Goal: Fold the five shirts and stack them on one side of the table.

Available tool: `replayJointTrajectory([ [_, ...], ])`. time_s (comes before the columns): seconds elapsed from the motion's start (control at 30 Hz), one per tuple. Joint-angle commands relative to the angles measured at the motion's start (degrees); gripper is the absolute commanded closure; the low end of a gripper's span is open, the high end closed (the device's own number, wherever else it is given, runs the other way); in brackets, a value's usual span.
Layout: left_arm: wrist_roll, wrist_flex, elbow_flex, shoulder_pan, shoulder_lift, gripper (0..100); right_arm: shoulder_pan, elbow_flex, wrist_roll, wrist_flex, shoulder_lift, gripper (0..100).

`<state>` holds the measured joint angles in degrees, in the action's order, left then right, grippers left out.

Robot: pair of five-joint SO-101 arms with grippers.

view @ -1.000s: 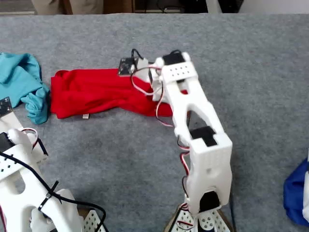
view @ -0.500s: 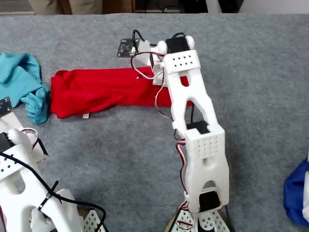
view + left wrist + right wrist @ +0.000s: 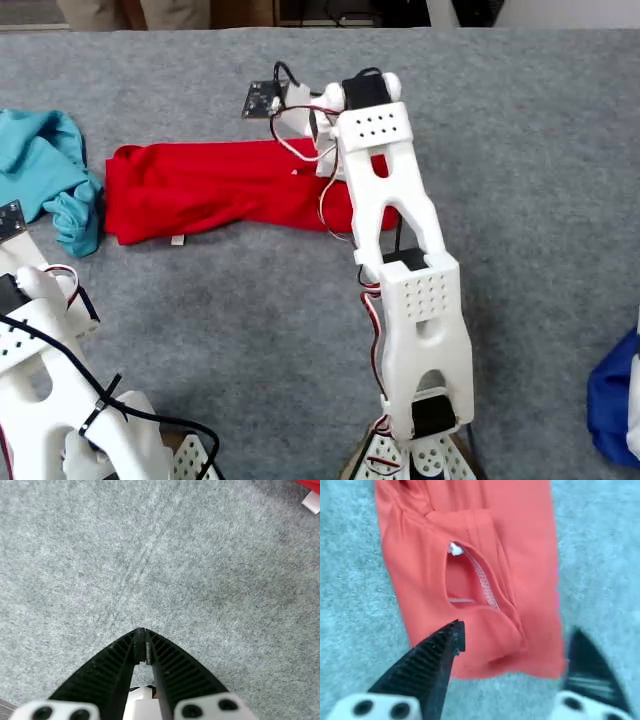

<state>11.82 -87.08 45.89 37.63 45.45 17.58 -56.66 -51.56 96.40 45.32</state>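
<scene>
Grey felt-like cloth covers the table (image 3: 540, 150) in the high view, and on it we count three shirts against the five the task names. One red shirt (image 3: 200, 190) lies as a long band left of centre. One teal shirt (image 3: 40, 170) is bunched just beside it at the left edge, and one blue shirt (image 3: 610, 400) sits well apart at the right edge. We count two arms. The right arm (image 3: 400, 230) stretches over the band's right end, which we judge is to take that end for a fold. The left arm (image 3: 40, 400) sits low at the near left corner, probably to leave the cloth free. From the left wrist, we see the left fingers (image 3: 120, 665) pressed together on nothing above bare table. From the right wrist, the right fingers (image 3: 430, 670) are spread wide and hold nothing. The red shirt's narrow end lies between them, its neck opening facing up, so we judge they are placed to pinch that end.
</scene>
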Motion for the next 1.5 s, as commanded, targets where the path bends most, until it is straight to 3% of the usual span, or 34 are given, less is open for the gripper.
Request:
replayJointTrajectory([
  [0.0,0.3,0.2,-2.0,0.1,1.2,98,-0.7,-9.0,2.0,4.8,-3.8,51.8],
  [0.17,0.3,0.2,-5.4,0.1,0.7,98,-1.7,-10.9,6.3,6.1,-7.7,51.8],
  [0.33,0.3,2.1,-12.4,0.1,-2.2,98,-1.7,1.7,10.5,6.1,-18.8,51.8],
  [0.4,0.1,1.8,-17.5,-0.8,-6.6,93,-1.9,9.5,11.3,6.1,-24.4,51.8],
  [0.57,-2.7,-0.1,-32.9,-6.6,-24.7,80,-4.9,28.6,11.1,5.7,-38.7,51.8],
  [0.83,-5.5,-9.3,-70.0,-12.7,-59.3,80,-14.5,40.7,6.4,5.7,-48.8,51.8],
  [1.07,-5.5,-13.2,-98.4,-15.4,-85.5,80,-15.3,42.3,6.6,5.8,-49.3,51.9],
  [1.47,-5.4,-13.2,-116.3,-15.3,-107.9,80,-15.3,42.3,6.6,5.8,-49.4,51.9],
])
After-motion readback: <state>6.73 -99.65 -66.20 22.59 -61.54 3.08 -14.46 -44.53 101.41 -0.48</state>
